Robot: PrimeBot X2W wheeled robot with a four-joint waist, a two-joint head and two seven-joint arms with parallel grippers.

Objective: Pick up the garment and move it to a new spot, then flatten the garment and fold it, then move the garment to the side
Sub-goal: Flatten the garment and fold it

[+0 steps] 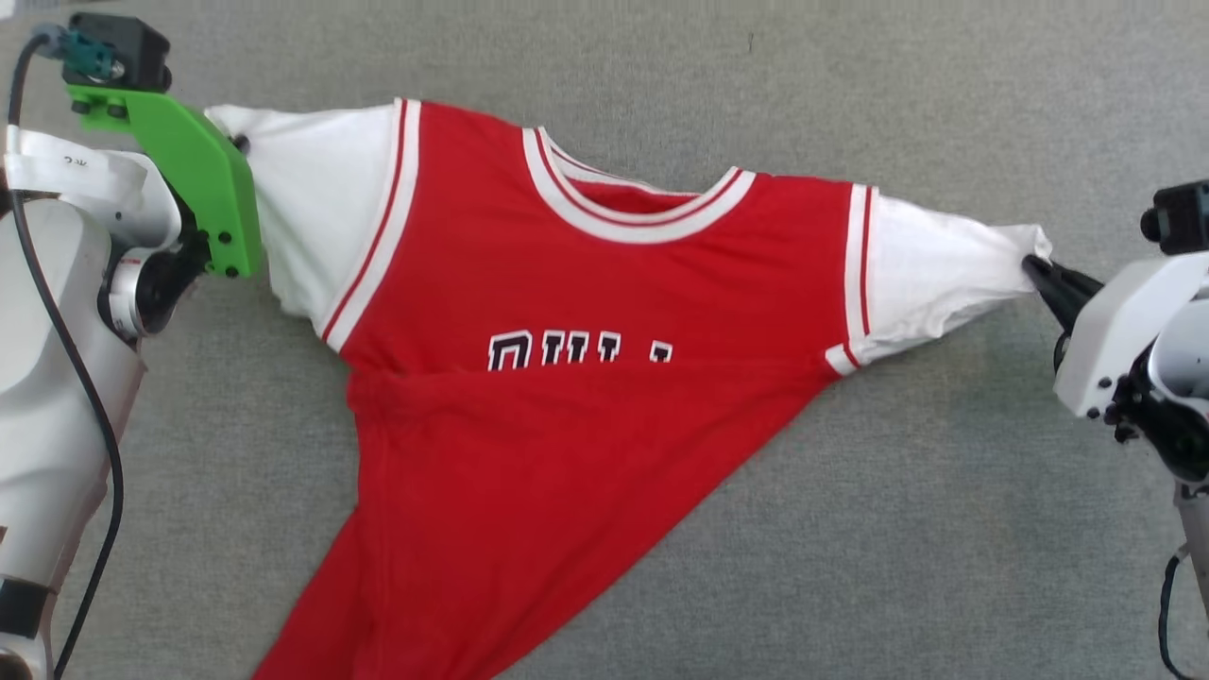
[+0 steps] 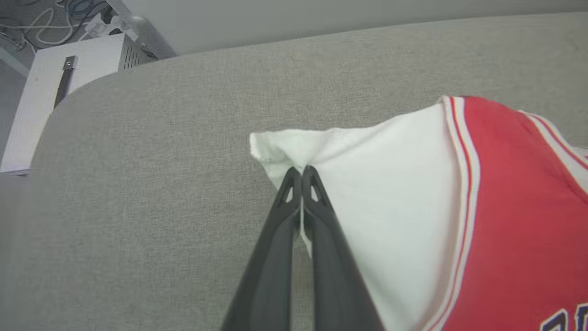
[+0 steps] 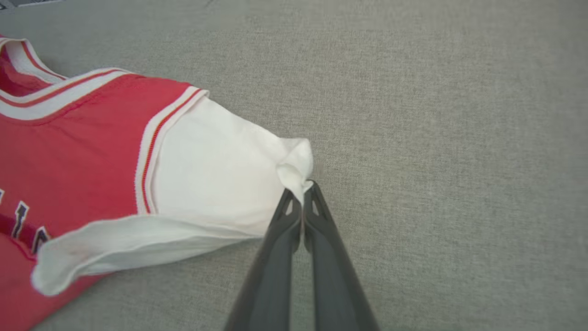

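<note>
grey fabric surface (image 1: pixel 945 519) under garment (image 1: pixel 567 283); white cabinet (image 2: pixel 69 82), cables (image 2: pixel 50 20) beyond edge

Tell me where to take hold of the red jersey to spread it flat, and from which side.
Grip the jersey at the outer cuff tips of its white sleeves, coming in from each side along the shoulder line. Pulled outward there, the chest should tension evenly. The left hand and right hand are shut on those tips.
</note>
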